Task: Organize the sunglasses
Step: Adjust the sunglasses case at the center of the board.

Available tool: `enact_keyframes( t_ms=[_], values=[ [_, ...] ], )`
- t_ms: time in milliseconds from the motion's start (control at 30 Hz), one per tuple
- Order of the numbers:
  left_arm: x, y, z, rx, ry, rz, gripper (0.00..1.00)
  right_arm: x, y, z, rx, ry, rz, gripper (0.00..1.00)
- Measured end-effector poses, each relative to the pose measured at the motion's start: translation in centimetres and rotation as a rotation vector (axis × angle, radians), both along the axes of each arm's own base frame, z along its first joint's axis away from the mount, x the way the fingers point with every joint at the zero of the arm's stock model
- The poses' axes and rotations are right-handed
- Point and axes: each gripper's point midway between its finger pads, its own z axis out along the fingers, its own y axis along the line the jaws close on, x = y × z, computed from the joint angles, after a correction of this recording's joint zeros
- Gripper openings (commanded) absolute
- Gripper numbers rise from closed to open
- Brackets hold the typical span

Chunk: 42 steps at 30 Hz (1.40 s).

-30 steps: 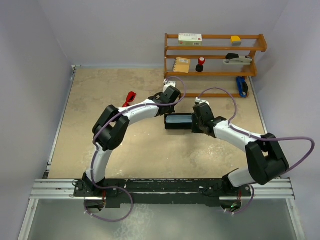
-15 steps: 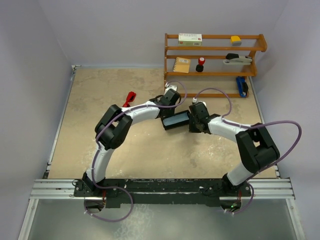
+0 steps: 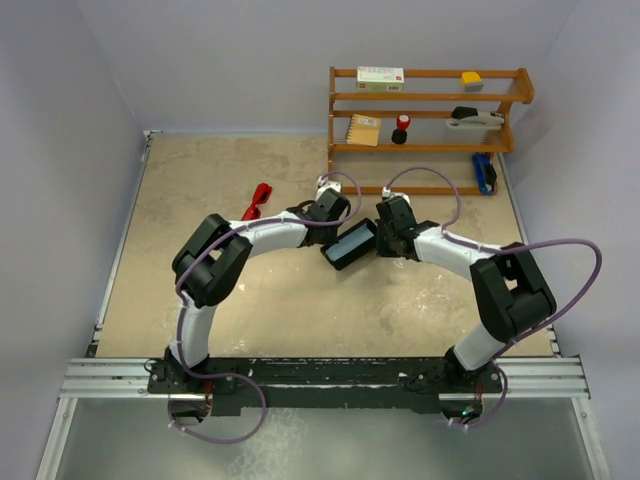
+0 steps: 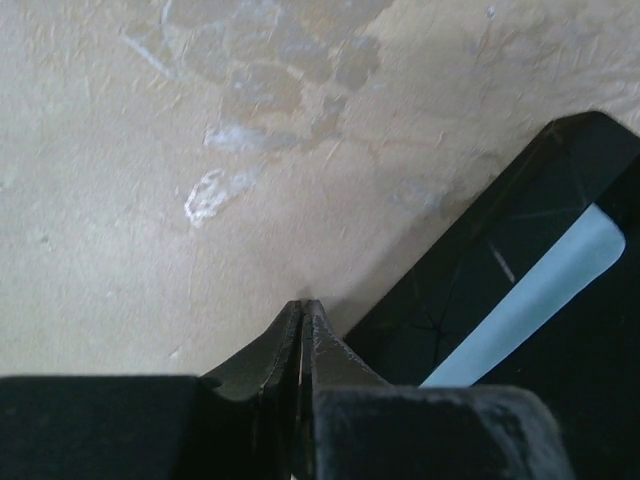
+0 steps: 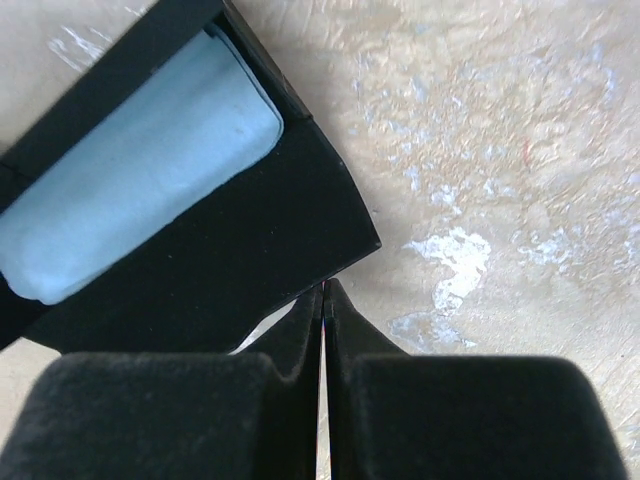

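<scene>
The red sunglasses (image 3: 258, 200) lie on the table at the back left, apart from both arms. The black case (image 3: 349, 245) lies open and slanted at the table's middle, with the light blue cloth (image 3: 352, 241) inside it. My left gripper (image 3: 324, 233) is shut and empty at the case's left end; in the left wrist view its tips (image 4: 303, 306) rest on the table beside the case (image 4: 500, 300). My right gripper (image 3: 381, 243) is shut and empty at the case's right end; in the right wrist view its tips (image 5: 323, 290) touch the case's edge (image 5: 250, 270), next to the cloth (image 5: 130, 200).
A wooden shelf (image 3: 430, 148) stands at the back right with a notebook, a box, a stapler and small items. A blue object (image 3: 484, 172) leans by its lower right. Walls close in the table's left, back and right.
The left gripper has moved slightly toward the front; the right one has barely moved. The case has turned from level to slanted and slid slightly left between them. The sunglasses have not moved.
</scene>
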Motion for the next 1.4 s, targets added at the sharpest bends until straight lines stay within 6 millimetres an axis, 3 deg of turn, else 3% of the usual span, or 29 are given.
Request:
enact_keyframes(
  t_ms=[267, 533, 767, 933, 1200, 1400],
  values=[
    [-2.2, 0.9, 0.9, -0.002, 0.005, 0.014, 0.0, 1.2, 0.3, 1.3, 0.001, -0.038, 0.006, 0.0],
    [-4.8, -0.6, 3.3, -0.045, -0.022, -0.011, 0.0, 1.9, 0.6, 1.3, -0.005, -0.034, 0.006, 0.0],
    [-6.7, -0.2, 2.9, -0.046, -0.008, -0.005, 0.0, 1.7, 0.4, 1.2, -0.016, -0.023, 0.004, 0.0],
    [-6.7, -0.1, 3.0, -0.047, -0.021, 0.006, 0.0, 1.2, 0.2, 2.0, -0.012, -0.025, 0.002, 0.0],
    [-6.7, 0.3, 3.0, -0.03, -0.025, 0.016, 0.0, 1.0, 0.1, 7.5, 0.051, -0.149, -0.001, 0.0],
    [-6.5, 0.6, 3.3, -0.021, -0.038, 0.021, 0.0, 0.9, 0.4, 7.1, 0.059, -0.133, 0.011, 0.0]
  ],
)
